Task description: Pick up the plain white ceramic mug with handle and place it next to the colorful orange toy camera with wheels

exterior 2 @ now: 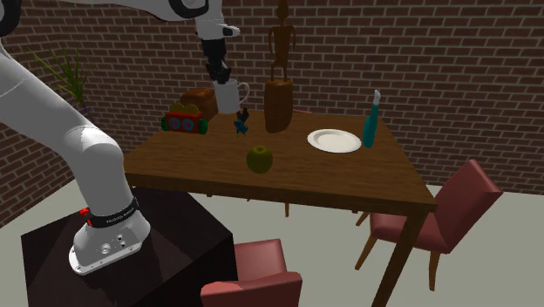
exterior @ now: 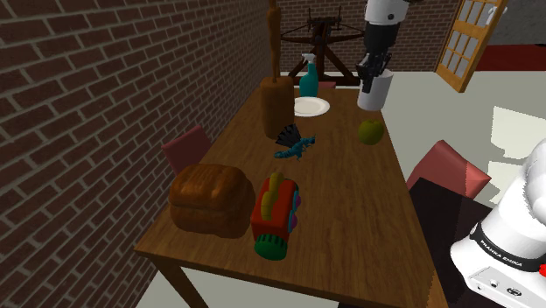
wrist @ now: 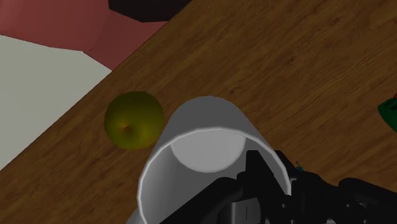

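The white mug hangs in the air above the middle of the table, over a green apple. My gripper is shut on its rim from above. In the second exterior view the mug shows its handle toward that view's right, below the gripper. The wrist view looks into the mug, with a black finger inside the rim and the apple on the wood beneath. The orange toy camera with wheels stands near the table's front edge, far from the mug.
A bread loaf lies beside the toy camera. A tall wooden statue and a blue toy lizard stand mid-table, a white plate and a blue spray bottle toward the far end. Red chairs flank the table.
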Controlling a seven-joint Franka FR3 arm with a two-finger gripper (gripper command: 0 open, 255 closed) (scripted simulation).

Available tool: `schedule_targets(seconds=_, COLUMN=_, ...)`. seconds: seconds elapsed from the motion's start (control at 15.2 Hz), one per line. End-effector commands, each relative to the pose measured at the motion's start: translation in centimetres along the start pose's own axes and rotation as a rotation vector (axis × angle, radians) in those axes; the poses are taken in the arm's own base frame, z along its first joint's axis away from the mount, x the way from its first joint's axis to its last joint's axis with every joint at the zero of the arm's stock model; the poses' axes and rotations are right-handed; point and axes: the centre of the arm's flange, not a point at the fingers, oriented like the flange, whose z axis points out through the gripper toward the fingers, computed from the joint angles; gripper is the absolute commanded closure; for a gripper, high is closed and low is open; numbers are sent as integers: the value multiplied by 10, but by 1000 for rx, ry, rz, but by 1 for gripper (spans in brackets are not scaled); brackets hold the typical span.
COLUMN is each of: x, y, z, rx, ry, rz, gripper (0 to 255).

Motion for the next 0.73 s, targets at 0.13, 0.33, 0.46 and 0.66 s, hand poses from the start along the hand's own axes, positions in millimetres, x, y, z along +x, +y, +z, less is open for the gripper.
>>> schedule_targets(seconds=0.13, x=-27, y=-43, z=-3, rx=0, ry=0, rz=2, gripper=255)
schedule_targets(seconds=0.33, x=-48, y=-77, z=-5, rx=0, ry=0, rz=2, gripper=255)
schedule_targets(seconds=0.46, x=-62, y=-100, z=-6, rx=0, ry=0, rz=2, gripper=255)
schedule_targets(seconds=0.66, x=-82, y=-133, z=-8, rx=0, ry=0, rz=2, gripper=255)
